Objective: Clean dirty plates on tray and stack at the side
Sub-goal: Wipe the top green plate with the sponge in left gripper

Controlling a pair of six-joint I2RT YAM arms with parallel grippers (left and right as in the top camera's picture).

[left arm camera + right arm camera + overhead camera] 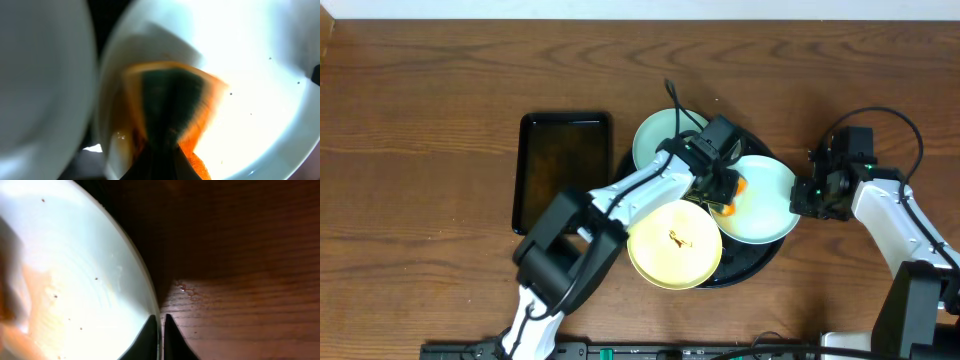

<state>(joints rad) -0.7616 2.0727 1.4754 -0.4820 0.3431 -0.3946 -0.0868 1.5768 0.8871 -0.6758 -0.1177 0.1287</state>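
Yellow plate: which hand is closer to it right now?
Left. The left hand is just beyond the yellow plate's far rim, pressing an orange sponge on the right mint-green plate; the right hand grips that plate's outer rim, farther away.

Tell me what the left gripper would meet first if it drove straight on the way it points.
The left gripper, shut on an orange-and-green sponge, would press it into the face of the right mint-green plate. They probably touch now, but blur hides the depth.

Likely a robotics lab: wood-grain table (420,90) with two robot arms (620,195)
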